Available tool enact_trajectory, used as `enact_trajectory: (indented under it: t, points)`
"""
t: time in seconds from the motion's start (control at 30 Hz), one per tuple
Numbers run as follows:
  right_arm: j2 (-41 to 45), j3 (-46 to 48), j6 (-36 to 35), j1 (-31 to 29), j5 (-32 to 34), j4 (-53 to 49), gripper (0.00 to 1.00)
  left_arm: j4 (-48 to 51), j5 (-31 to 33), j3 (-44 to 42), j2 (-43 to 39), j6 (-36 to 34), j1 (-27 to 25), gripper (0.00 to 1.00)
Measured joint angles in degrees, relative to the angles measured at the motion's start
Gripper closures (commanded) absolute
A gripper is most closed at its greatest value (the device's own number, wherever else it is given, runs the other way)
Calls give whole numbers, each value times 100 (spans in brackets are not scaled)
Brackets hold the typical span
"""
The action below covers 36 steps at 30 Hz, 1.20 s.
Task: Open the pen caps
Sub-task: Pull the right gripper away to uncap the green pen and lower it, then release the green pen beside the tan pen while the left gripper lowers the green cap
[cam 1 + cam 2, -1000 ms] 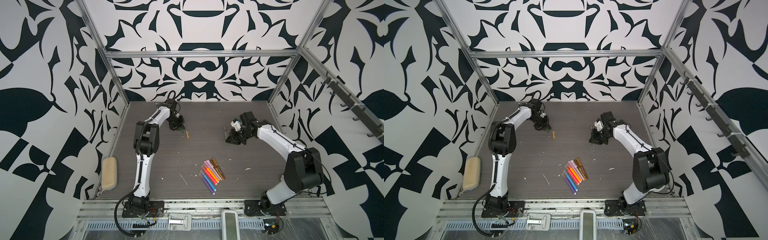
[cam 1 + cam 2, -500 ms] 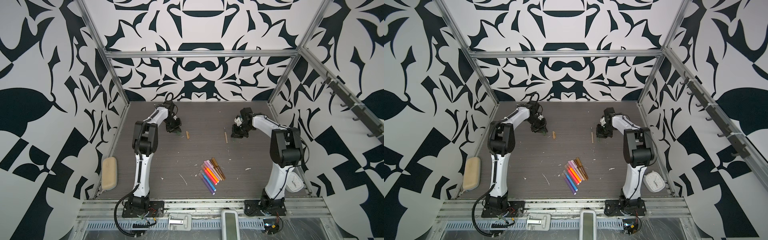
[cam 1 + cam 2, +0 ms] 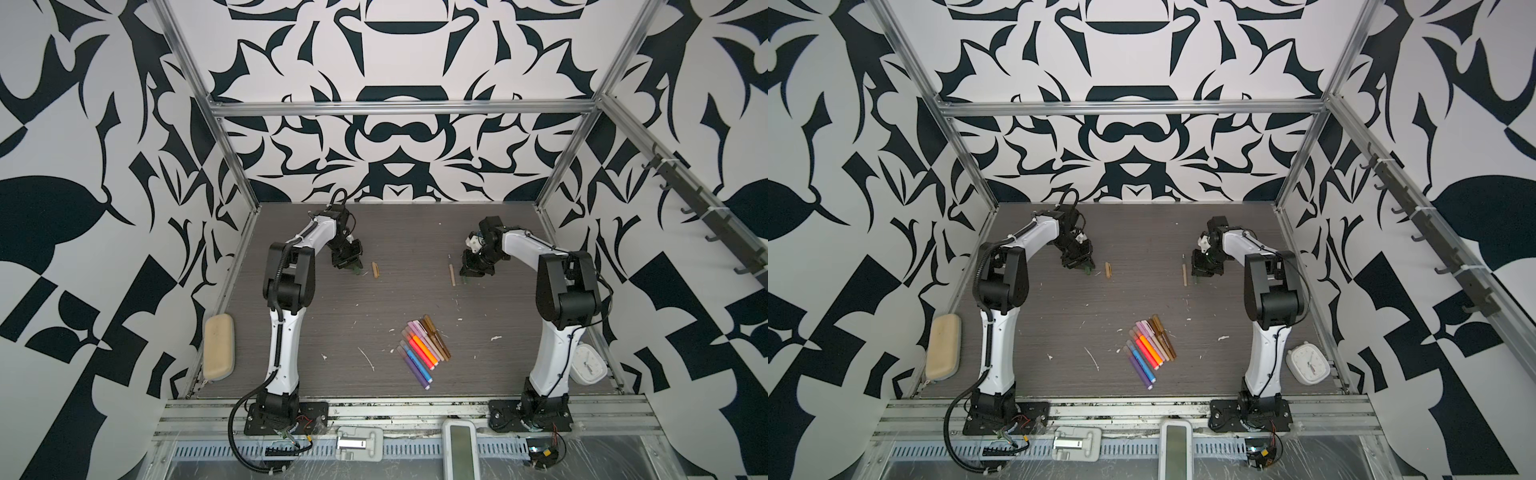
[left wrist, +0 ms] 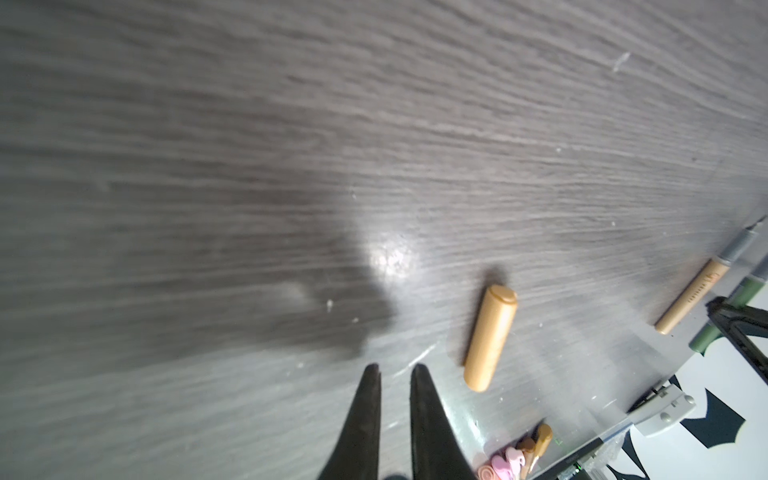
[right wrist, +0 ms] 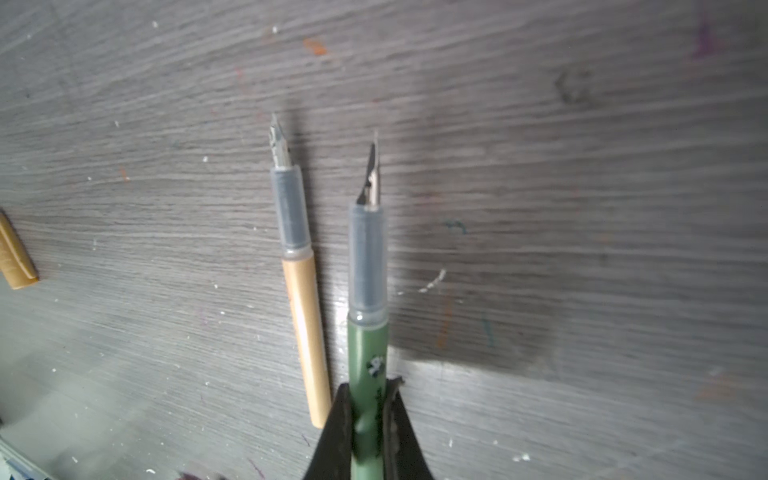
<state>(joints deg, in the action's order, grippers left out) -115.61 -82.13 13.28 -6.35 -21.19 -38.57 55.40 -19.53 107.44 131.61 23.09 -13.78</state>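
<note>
Between tan cap point(image 3: 375, 270) and tan pen point(image 3: 451, 275), tabletop point(image 3: 411, 266) lies open.

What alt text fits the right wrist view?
The right gripper clamps an uncapped green pen, nib pointing away over the grey table. An uncapped tan pen lies beside it; a tan cap shows at the frame's edge.

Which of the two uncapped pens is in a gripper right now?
The green pen, clamped in the right gripper; the tan pen beside it lies loose on the table, untouched.
</note>
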Motion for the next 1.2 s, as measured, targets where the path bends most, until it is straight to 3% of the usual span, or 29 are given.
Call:
enact_trajectory:
  t: [0.13,0.37,0.6,0.73,0.8,1.2]
  points:
    - [-151,-55,0,0,-109,17,65,-2,0,-22,-35,-2,0,95]
    - [-208,-59,81,2,-278,68,61,-15,-2,-245,-105,-4,0,95]
    - [-208,-61,236,2,-581,162,50,-22,-33,-286,-129,-4,0,95]
    - [-208,-61,308,2,-629,219,40,-22,-44,-286,-146,-7,0,95]
    - [-205,-61,330,2,-649,236,26,-20,-44,-286,-162,-7,0,95]
    - [-44,-52,393,2,-621,284,25,-26,-96,-310,-223,-22,0,95]
